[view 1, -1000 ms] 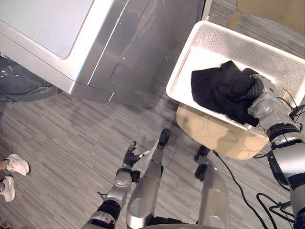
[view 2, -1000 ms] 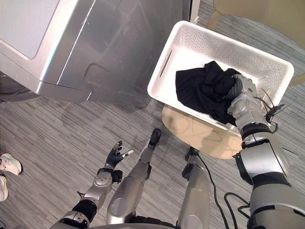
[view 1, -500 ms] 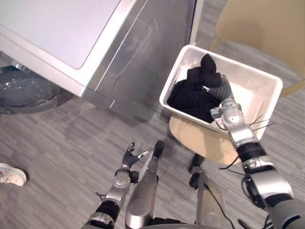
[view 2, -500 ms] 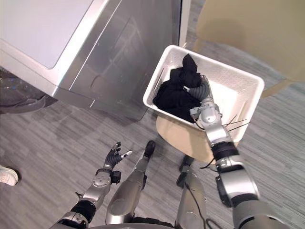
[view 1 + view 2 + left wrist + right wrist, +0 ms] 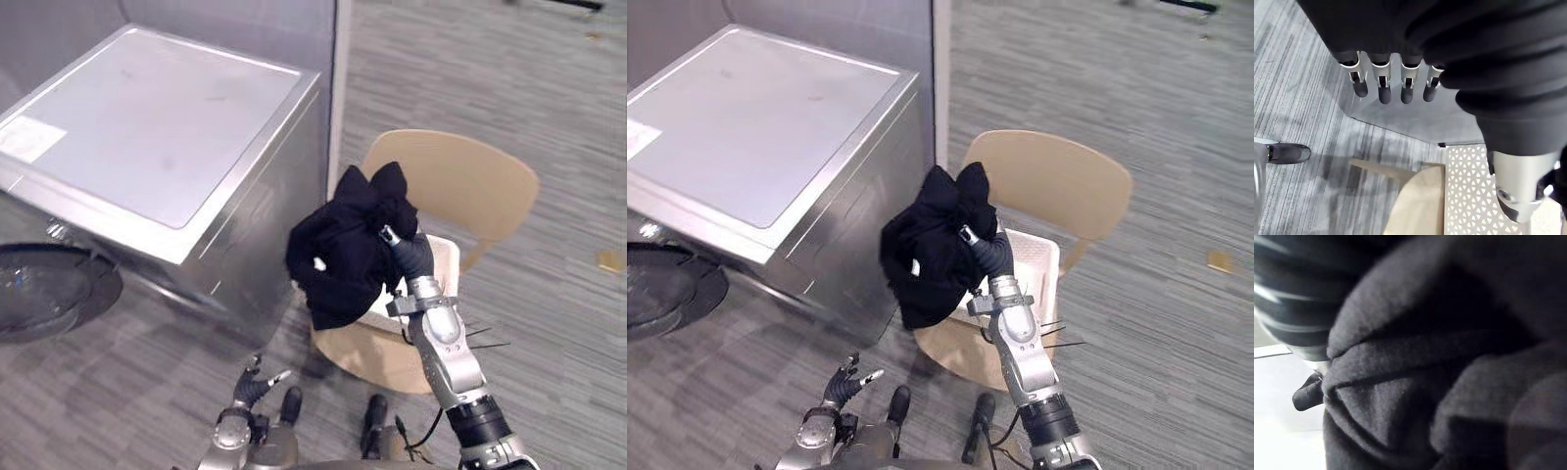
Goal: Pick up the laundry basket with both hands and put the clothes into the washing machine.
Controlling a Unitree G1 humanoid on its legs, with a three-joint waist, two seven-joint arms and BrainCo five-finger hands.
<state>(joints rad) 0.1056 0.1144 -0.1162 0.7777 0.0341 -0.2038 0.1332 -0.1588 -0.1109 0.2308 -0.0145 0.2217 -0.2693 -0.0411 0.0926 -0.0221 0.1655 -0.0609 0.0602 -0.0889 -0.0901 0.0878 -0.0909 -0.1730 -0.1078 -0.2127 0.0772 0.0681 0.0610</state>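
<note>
My right hand (image 5: 412, 258) is raised above the white laundry basket (image 5: 443, 262) and is shut on a bundle of black clothes (image 5: 343, 255), which hangs clear of the basket. In the right wrist view the black cloth (image 5: 1440, 362) lies against the hand, with one dark fingertip (image 5: 1307, 394) showing beside it. The basket rests on the seat of a tan chair (image 5: 460, 181). My left hand (image 5: 251, 386) is low over the floor, open, with straight fingers (image 5: 1382, 89) holding nothing. The silver washing machine (image 5: 167, 157) stands to the left, its round door (image 5: 49, 294) swung open.
A grey partition wall (image 5: 245, 24) rises behind the machine. Striped grey floor (image 5: 549, 117) stretches to the right of the chair, with a small tan object (image 5: 609, 260) lying on it.
My right hand has lifted the black clothes up out of the basket. The camera has tilted up, so more of the machine's top and the chair shows. The left hand stays low.
</note>
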